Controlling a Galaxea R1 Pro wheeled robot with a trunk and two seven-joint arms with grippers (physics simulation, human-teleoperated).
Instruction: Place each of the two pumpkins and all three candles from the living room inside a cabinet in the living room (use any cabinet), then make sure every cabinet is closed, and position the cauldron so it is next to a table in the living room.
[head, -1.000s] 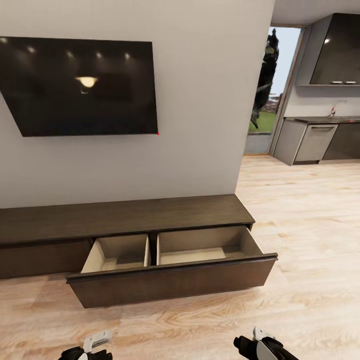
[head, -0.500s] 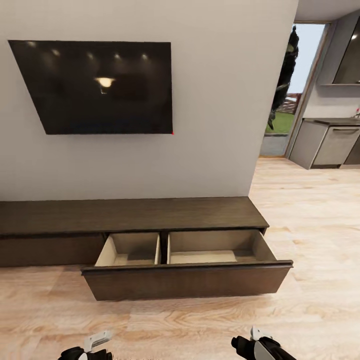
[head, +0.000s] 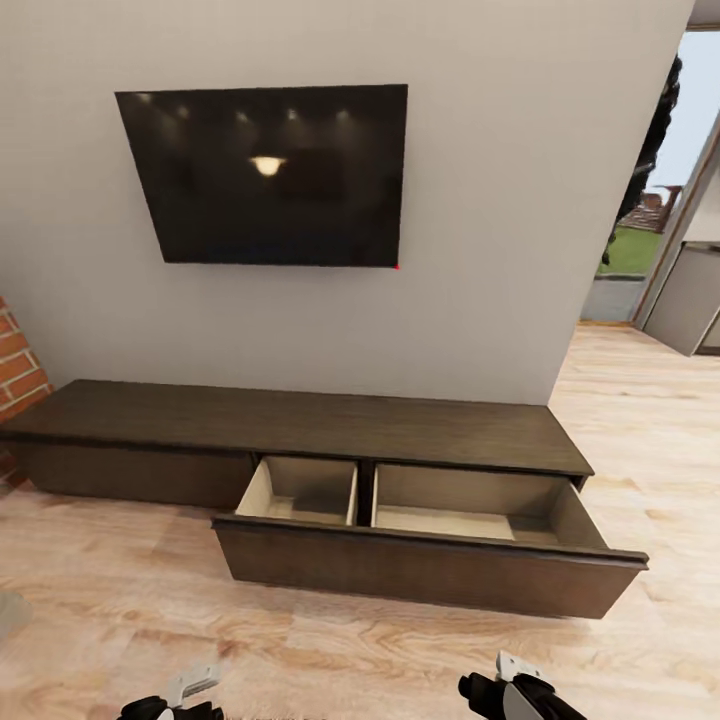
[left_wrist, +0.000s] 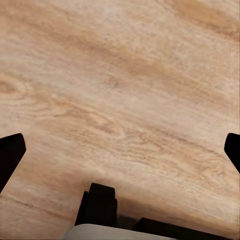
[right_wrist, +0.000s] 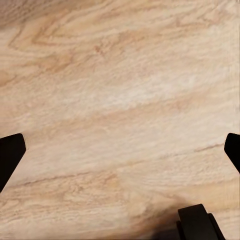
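Head view: we look forward and down from standing height at the cabinet against the wall, with wooden floor in front. Left and right wrist views: we face straight down, close to the floor. All three share those pale planks.

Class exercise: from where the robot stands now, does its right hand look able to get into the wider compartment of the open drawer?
Probably not yet. The right hand sits low near the robot, open over bare floor, and the cabinet's open drawer lies well ahead. Nothing blocks the way; the drawer's raised front must be cleared.
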